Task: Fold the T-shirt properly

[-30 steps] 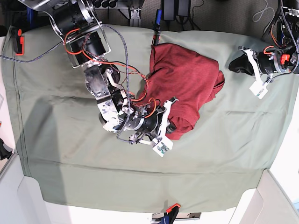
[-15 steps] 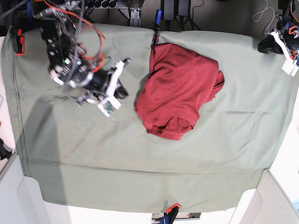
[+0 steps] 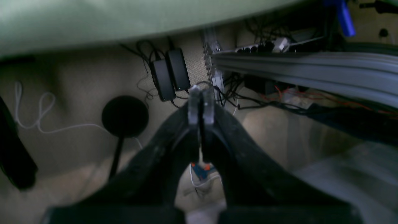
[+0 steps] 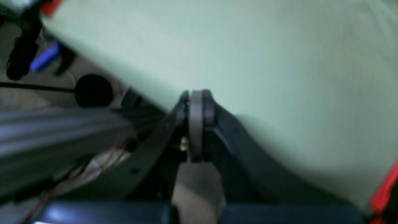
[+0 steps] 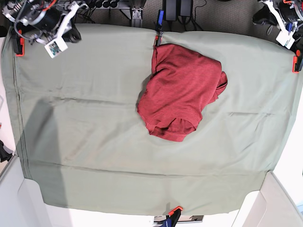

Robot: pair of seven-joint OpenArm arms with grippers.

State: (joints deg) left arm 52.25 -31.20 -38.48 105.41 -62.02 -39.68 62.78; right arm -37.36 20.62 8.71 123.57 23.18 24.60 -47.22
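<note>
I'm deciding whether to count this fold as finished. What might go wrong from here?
The maroon knit T-shirt lies in a rumpled, rounded heap, not a flat rectangle, so it may not pass as folded. Both the left gripper and right gripper are shut, empty, at the far corners of the sage-green table cloth; regrasping loose layers might undo the fold.

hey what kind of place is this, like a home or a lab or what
Probably a robotics lab bench, not a home: a green table cloth clamped at its edges, the T-shirt lying on it, and power bricks with loose cables on the floor behind.
</note>
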